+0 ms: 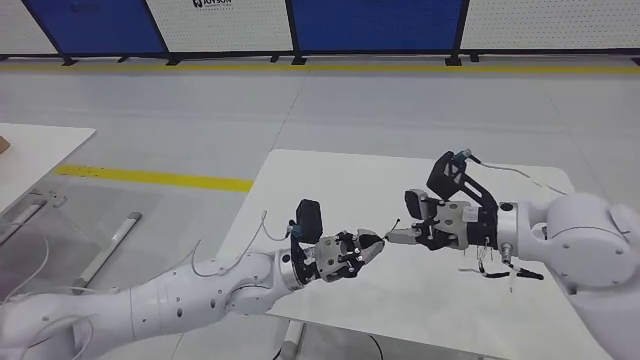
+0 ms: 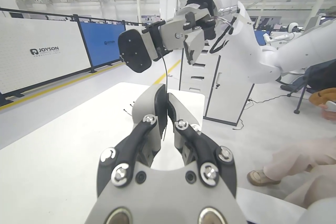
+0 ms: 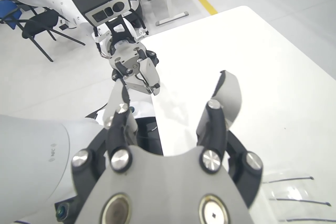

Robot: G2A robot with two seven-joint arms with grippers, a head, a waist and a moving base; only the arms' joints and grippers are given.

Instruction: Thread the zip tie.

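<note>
My left gripper (image 2: 167, 93) is shut on a thin black zip tie (image 2: 164, 70), which rises from its fingertips. The tie's far end reaches my right gripper (image 2: 162, 57), beside that gripper's black pad (image 2: 134, 51). In the right wrist view my right gripper (image 3: 173, 88) stands open with its fingers wide apart, and the left gripper (image 3: 153, 87) points at it from close by. From above, the two grippers meet tip to tip over the white table (image 1: 330, 190): left gripper (image 1: 372, 245), right gripper (image 1: 402, 233), and the zip tie (image 1: 392, 228) bridging the short gap.
Several spare black zip ties (image 3: 288, 179) lie on the table under the right arm, also spare ties (image 1: 495, 272) from above. No ties lie on the far part of the table. The table's front edge (image 1: 250, 250) runs under the left arm.
</note>
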